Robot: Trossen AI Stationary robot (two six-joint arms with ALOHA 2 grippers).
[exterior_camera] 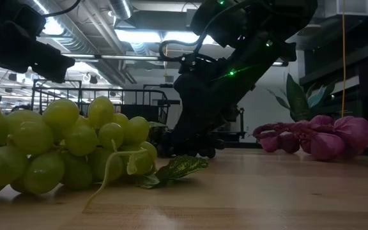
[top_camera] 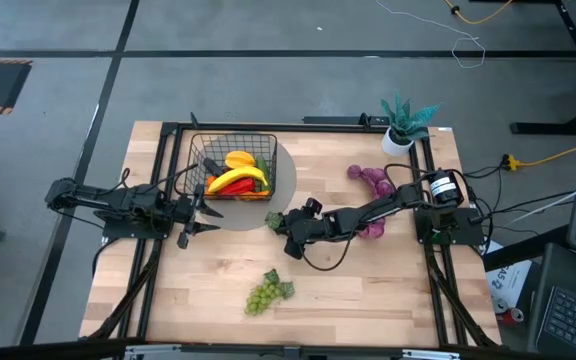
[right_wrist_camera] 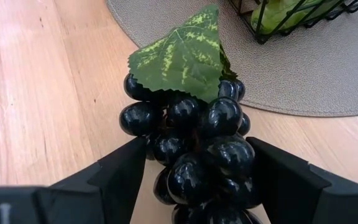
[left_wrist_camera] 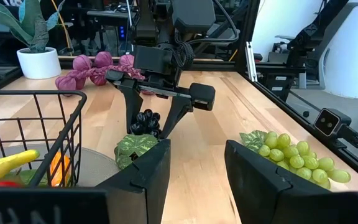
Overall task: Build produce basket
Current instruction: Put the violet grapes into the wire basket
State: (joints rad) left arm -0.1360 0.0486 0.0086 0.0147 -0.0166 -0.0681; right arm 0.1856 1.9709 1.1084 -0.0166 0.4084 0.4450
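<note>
The right gripper (top_camera: 278,224) is open around the dark grapes (right_wrist_camera: 201,146), low over the table (top_camera: 368,290) just beside the grey mat (top_camera: 290,170). The left gripper (top_camera: 200,212) is held spread and empty by the basket (top_camera: 268,140) — in it a banana (top_camera: 236,178), a red chili (top_camera: 230,188) and something orange are seen. Green grapes (top_camera: 268,292) lie well apart; a purple string (top_camera: 373,180) and potted plant (top_camera: 404,125) stand beyond.

Bright ceiling strip lights (exterior_camera: 139,35), backlit dark arm, near green grapes (exterior_camera: 62,150) perhaps slightly blurred.
</note>
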